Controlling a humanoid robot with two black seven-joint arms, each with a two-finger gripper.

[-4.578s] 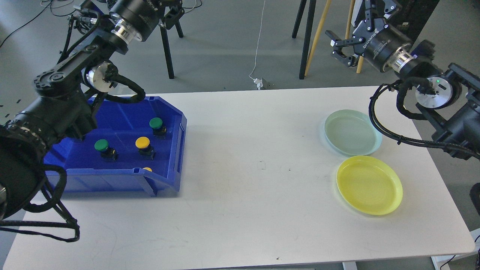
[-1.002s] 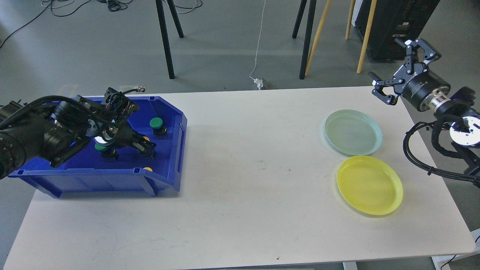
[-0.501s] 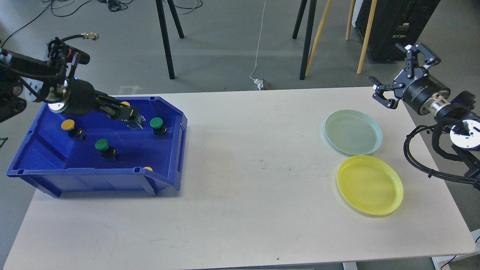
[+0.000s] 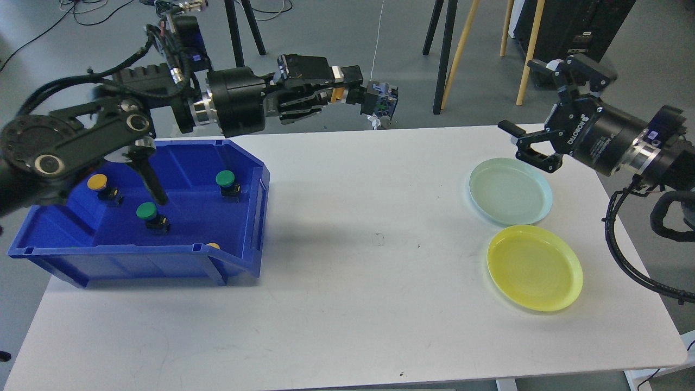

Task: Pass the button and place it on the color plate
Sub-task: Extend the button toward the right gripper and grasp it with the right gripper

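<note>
Bin (image 4: 247, 217) sits on table (image 4: 347, 282), far left. 4 buttons in it: one at left (image 4: 98, 182), one mid-front (image 4: 146, 212), one toward the right wall (image 4: 225, 178), one by front lip, mostly hidden (image 4: 213, 245). 2 plates on table's right side, just beside each other: back plate (image 4: 510, 191), front plate (image 4: 535, 268). Left gripper (image 4: 361, 98) w/ a button (image 4: 380, 105) is raised over table's back edge, right of bin. Right gripper (image 4: 535, 144) is above back right corner, behind back plate.

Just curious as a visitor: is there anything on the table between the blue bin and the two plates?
In the head view, nothing: bare white table separates the blue bin from the pale green plate and yellow plate.
</note>
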